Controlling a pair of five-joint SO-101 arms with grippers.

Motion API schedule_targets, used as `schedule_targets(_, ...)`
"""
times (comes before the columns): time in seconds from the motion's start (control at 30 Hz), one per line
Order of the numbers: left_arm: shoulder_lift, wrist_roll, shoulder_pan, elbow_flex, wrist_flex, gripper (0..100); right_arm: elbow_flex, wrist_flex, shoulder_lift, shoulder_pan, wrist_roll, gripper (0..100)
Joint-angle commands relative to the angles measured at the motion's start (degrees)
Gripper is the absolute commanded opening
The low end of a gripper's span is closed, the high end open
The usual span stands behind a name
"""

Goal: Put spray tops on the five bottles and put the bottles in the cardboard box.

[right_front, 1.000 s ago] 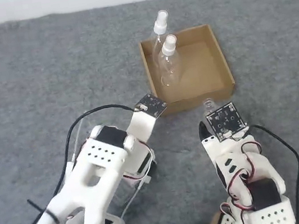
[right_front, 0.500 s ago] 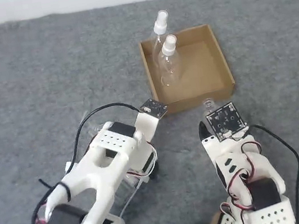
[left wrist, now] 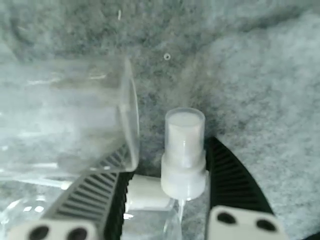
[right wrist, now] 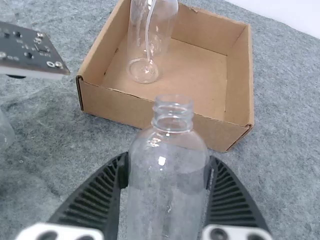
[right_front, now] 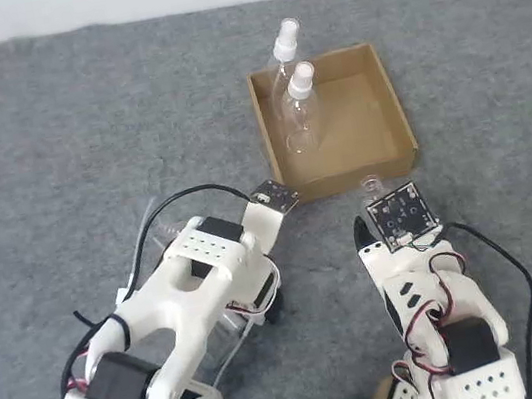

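Observation:
The cardboard box (right_front: 389, 114) lies past both arms, and two clear bottles (right_front: 296, 103) with white spray tops stand in its left part. My right gripper (right wrist: 167, 162) is shut on an upright clear bottle (right wrist: 167, 150) with an open neck, just in front of the box's near wall (right wrist: 150, 107). That bottle's neck (right_front: 372, 184) shows beside the right wrist. My left gripper (left wrist: 167, 147) has a white spray top (left wrist: 184, 150) between its part-open jaws, low over the carpet. Another clear bottle (left wrist: 65, 120) lies on its side right beside it.
Grey carpet (right_front: 54, 142) covers the table, with free room to the left and right of the box. The left arm's wrist board (right wrist: 30, 55) hangs near the box's front left corner. Cables (right_front: 149, 228) loop around the left arm.
The left arm has swung its elbow to the right and away from the front, its wrist dropping slightly nearer the carpet. The right arm and its bottle have not moved.

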Motion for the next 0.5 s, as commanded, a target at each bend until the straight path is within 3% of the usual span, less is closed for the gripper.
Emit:
schedule_targets(0.0,1.2,1.1,0.4,-3.0,-2.2,21,-1.0,-1.5,-0.9,0.5,-0.2,11.1)
schedule_targets(0.27,1.3,1.1,0.4,-2.9,-4.5,8,-1.0,-1.5,-0.9,0.6,-0.2,11.1)
schedule_targets(0.47,0.7,1.1,0.4,-2.9,-4.2,6,-1.0,-1.5,-0.9,0.7,-0.2,11.1)
